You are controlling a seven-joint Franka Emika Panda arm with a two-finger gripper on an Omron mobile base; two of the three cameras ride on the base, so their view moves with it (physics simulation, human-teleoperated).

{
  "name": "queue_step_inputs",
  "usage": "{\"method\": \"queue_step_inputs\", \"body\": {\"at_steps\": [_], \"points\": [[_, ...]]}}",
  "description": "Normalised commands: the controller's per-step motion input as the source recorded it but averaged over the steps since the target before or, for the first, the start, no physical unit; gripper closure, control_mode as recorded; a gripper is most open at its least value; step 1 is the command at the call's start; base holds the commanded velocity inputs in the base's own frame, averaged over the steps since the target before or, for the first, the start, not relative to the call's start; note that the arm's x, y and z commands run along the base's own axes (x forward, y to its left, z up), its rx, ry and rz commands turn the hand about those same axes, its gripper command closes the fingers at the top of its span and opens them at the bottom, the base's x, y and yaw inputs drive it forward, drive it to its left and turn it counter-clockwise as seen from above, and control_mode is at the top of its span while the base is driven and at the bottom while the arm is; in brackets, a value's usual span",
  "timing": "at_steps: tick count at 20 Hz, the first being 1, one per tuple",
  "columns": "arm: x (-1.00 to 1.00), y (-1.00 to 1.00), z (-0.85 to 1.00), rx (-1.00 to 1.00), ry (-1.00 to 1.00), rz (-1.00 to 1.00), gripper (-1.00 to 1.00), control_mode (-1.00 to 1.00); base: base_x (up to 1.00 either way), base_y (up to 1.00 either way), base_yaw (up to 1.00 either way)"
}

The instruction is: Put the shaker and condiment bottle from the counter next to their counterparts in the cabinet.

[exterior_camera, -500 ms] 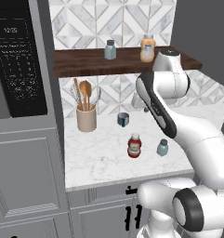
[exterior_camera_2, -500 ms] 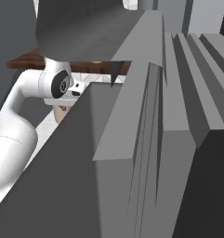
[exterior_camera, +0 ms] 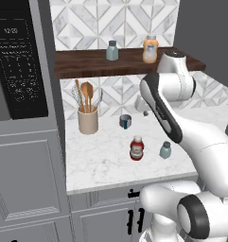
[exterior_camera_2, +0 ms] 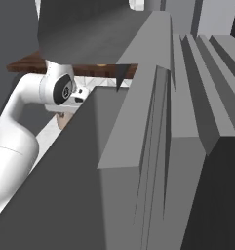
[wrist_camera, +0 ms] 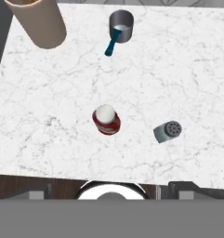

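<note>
The red condiment bottle (exterior_camera: pixel 136 148) with a white cap stands upright on the marble counter (exterior_camera: pixel 101 156), and the small teal shaker (exterior_camera: pixel 165 150) is just to its right. From above in the hand view, the bottle (wrist_camera: pixel 105 120) is near the centre and the shaker (wrist_camera: pixel 168 131) is to its right. My gripper (wrist_camera: pixel 113 189) hovers high above them, open and holding nothing. On the dark wood cabinet shelf (exterior_camera: pixel 87 61) stand the counterparts: a teal shaker (exterior_camera: pixel 112 50) and an orange bottle (exterior_camera: pixel 150 49).
A beige utensil holder (exterior_camera: pixel 88 120) with wooden spoons and a small metal cup (exterior_camera: pixel 126 121) with a blue handle stand at the back of the counter. A microwave (exterior_camera: pixel 21 66) fills the left. Grey panels (exterior_camera_2: pixel 163 146) block most of the right base view.
</note>
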Motion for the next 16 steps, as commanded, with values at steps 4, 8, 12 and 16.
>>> {"method": "queue_step_inputs", "body": {"at_steps": [4, 8, 12, 16], "points": [[-0.21, 0.00, -0.09, 0.01, -0.03, 0.00, -1.00, -1.00, 0.00, 0.00, 0.00], [-0.13, 0.00, -0.14, 0.00, -0.07, 0.00, -1.00, -1.00, 0.00, 0.00, 0.00], [-0.09, 0.02, -0.15, 0.00, -0.06, -0.02, -1.00, -1.00, 0.00, 0.00, 0.00], [-0.03, 0.04, -0.17, 0.00, -0.02, -0.07, -1.00, -1.00, 0.00, 0.00, 0.00]]}}
